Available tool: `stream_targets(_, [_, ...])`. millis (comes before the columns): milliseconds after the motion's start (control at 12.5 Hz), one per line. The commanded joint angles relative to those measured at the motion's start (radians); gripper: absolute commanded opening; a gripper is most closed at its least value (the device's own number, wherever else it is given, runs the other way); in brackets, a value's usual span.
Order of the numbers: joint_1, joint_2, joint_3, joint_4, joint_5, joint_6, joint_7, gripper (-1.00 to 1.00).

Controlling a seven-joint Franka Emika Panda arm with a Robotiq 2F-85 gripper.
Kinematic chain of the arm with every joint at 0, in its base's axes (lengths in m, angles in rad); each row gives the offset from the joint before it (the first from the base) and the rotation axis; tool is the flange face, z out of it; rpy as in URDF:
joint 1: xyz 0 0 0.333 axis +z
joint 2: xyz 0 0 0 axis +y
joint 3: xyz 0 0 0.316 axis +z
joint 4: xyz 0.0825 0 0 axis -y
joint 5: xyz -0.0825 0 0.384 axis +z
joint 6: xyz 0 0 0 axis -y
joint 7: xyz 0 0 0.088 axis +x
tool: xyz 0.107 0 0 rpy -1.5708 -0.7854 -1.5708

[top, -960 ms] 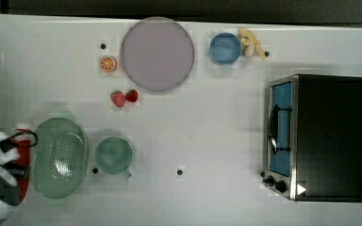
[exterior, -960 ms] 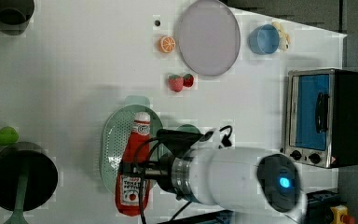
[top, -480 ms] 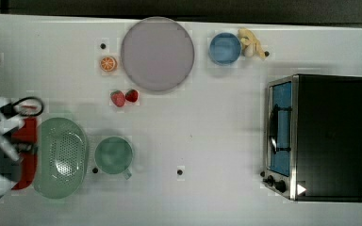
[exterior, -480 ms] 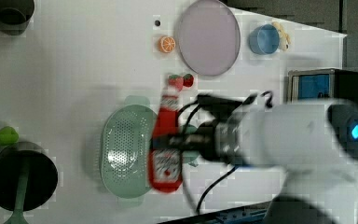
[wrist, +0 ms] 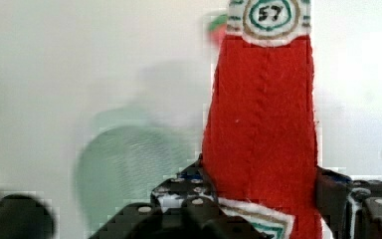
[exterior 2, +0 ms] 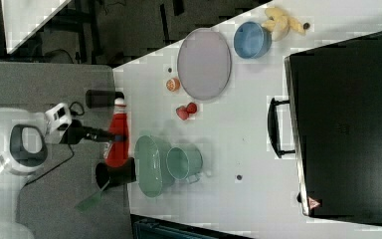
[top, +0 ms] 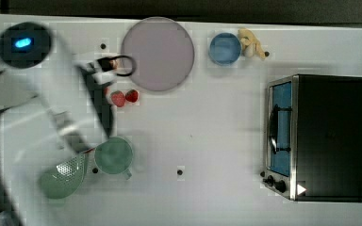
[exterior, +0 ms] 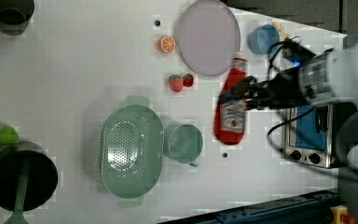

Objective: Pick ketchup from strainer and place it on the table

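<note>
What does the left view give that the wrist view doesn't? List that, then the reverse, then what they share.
Left view: the strainer with nothing in it, the green mug, lilac plate, orange slice and toaster oven. Wrist view: the round "57" label on the bottle's neck. Both: the gripper clamped on the ketchup, with the white table behind.
</note>
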Motion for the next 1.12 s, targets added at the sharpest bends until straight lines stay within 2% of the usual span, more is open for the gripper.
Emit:
stream_targets(80, [-0.091,-0.052,-0.020,0.021,-0.072,-0.061,-0.144,0.13])
stream_targets(320, [-0.158,-0.055,-0.043,0.017,-0.110,-0.063,-0.328,0.13])
stream_targets(560, [-0.213,-0.055,-0.079,-0.040,-0.110,-0.042,-0.407,0.13])
stream_targets(880, [-0.260,-0.053,-0.140,-0.223,-0.110,0.172,-0.440,0.13])
stream_targets(1120, [-0.264,-0.045,-0.196,-0.372,-0.110,0.343,-0.440,0.13])
